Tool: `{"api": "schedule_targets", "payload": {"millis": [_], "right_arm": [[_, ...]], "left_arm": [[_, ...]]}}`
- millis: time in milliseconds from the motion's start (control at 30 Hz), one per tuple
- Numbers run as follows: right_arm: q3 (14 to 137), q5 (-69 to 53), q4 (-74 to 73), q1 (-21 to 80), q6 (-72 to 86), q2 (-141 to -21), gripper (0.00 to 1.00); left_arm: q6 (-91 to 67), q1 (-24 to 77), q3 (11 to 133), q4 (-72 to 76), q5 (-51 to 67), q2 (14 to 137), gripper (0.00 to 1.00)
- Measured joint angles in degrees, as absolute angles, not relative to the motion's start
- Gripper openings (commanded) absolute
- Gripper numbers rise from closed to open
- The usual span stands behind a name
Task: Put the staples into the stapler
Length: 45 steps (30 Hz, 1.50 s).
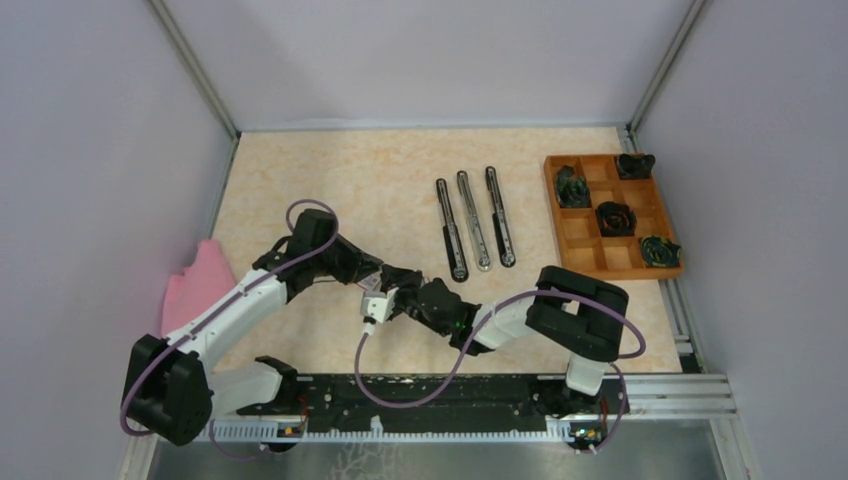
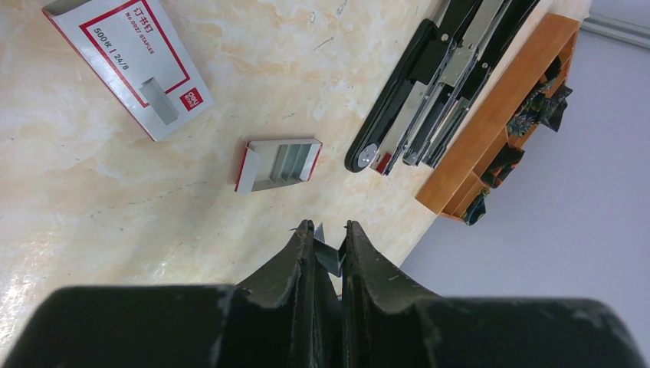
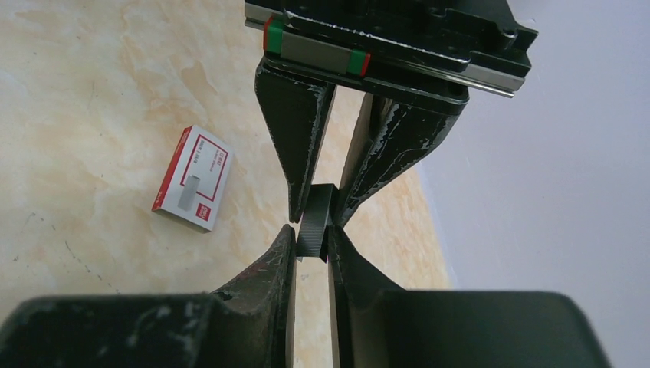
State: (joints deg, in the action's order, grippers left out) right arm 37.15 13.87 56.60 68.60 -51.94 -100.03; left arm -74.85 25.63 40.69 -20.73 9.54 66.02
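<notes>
**Handover in mid-air**

The right hand (image 3: 310,244) seems to pinch the near end of the staples (image 3: 316,222), though shadow hides the contact; the left hand (image 2: 329,230) holds the far end, fingers narrow. The strip hangs above the tabletop (image 1: 300,170), its long axis running fingertip to fingertip, roughly crosswise to the three open staplers (image 1: 473,222) farther back. Next, I judge, one hand must let go and the other turn the strip in line with a stapler's rail
</notes>
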Motion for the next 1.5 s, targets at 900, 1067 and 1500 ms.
{"api": "schedule_targets", "payload": {"millis": [900,1067,1500], "right_arm": [[34.7,18.3,40.7,68.1,-31.2,-88.2,0.03],[36.5,18.9,29.5,66.5,-22.3,-85.2,0.03],[45.1,19.1,1.4,58.1,1.3,-77.2,0.03]], "left_arm": [[-59.4,25.7,36.8,-14.7,-3.0,57.7,0.86],[-51.4,25.7,30.2,-8.1,-5.4,53.5,0.91],[-34.1,25.7,18.7,12.2,-3.0,49.5,0.95]]}}
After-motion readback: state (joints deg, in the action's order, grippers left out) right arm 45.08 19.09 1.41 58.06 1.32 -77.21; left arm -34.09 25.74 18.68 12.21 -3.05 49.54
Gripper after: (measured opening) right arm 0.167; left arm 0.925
